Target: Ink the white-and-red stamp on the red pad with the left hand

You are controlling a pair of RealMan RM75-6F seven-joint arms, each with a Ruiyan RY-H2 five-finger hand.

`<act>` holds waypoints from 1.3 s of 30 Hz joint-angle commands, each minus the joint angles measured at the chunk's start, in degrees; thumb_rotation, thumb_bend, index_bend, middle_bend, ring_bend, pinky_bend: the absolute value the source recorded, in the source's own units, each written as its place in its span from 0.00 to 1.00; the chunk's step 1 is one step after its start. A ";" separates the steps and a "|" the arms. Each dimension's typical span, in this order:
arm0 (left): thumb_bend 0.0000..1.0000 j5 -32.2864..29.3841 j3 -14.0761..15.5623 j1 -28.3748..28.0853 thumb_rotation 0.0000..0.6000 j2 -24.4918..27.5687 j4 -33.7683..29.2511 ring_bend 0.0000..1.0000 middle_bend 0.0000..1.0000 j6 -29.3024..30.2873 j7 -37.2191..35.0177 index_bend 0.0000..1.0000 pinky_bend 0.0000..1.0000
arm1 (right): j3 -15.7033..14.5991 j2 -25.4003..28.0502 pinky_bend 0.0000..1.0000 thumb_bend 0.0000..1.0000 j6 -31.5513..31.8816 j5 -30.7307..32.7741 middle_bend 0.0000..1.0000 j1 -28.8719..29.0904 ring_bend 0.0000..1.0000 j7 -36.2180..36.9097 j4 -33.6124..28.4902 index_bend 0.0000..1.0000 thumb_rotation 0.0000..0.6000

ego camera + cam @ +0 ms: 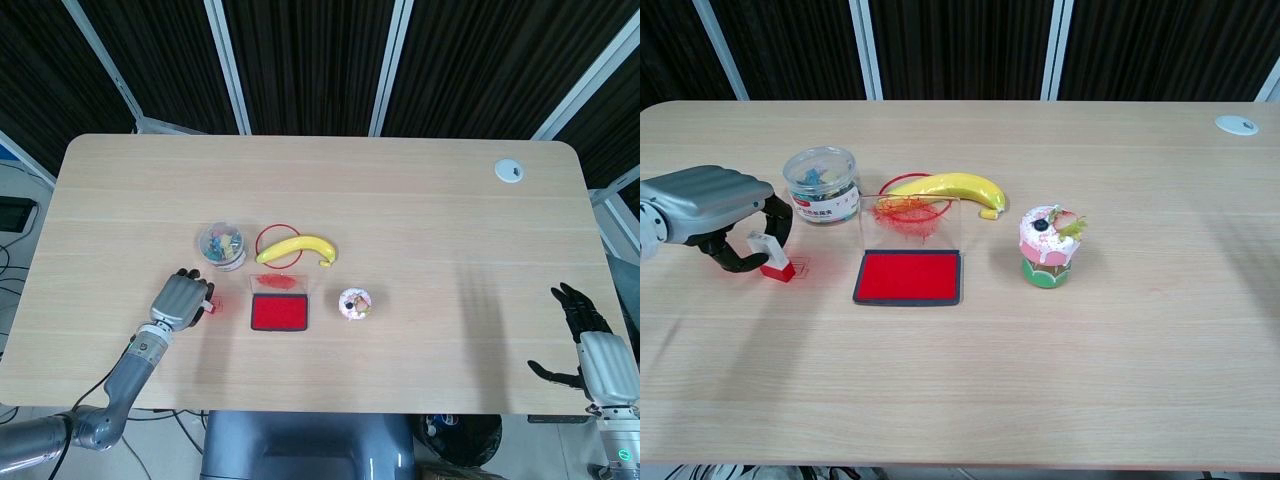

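Your left hand (710, 205) is grey with black fingers; the stamp (770, 254) is white over a red base. The pad (908, 277) is red, dark-rimmed. The banana (945, 187) is yellow, the ring (908, 196) red, the table (1040, 360) pale woodgrain. The cupcake (1046, 246) appears pink and green.

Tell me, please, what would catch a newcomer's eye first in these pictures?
Probably the bright red pad, lying open near the table's middle with its clear lid up behind it. Just behind it a yellow banana rests across a red ring, with a cupcake toy to the right. At far left the left hand curls around the stamp on the table.
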 commanded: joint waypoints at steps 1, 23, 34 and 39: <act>0.46 0.20 0.03 0.08 1.00 -0.07 -0.06 0.35 0.52 0.44 -0.12 0.55 0.45 | -0.01 0.00 0.18 0.14 0.01 -0.02 0.00 -0.01 0.00 0.01 -0.02 0.00 1.00; 0.57 5.97 -0.70 0.77 1.00 -0.26 -2.68 0.60 0.73 5.89 -3.41 0.72 0.69 | -0.13 0.13 0.18 0.14 -0.23 -0.04 0.00 -0.01 0.00 0.11 -0.43 0.00 1.00; 0.57 1.10 -3.00 -0.87 1.00 -5.42 -7.36 0.61 0.74 8.61 8.13 0.73 0.70 | -0.14 0.30 0.18 0.15 -0.63 0.13 0.00 0.09 0.00 0.53 -0.53 0.00 1.00; 0.57 -1.52 -4.04 -2.30 1.00 -9.19 -7.17 0.61 0.74 9.20 12.67 0.73 0.70 | -0.15 0.29 0.18 0.15 -0.66 0.12 0.00 0.10 0.00 0.59 -0.55 0.00 1.00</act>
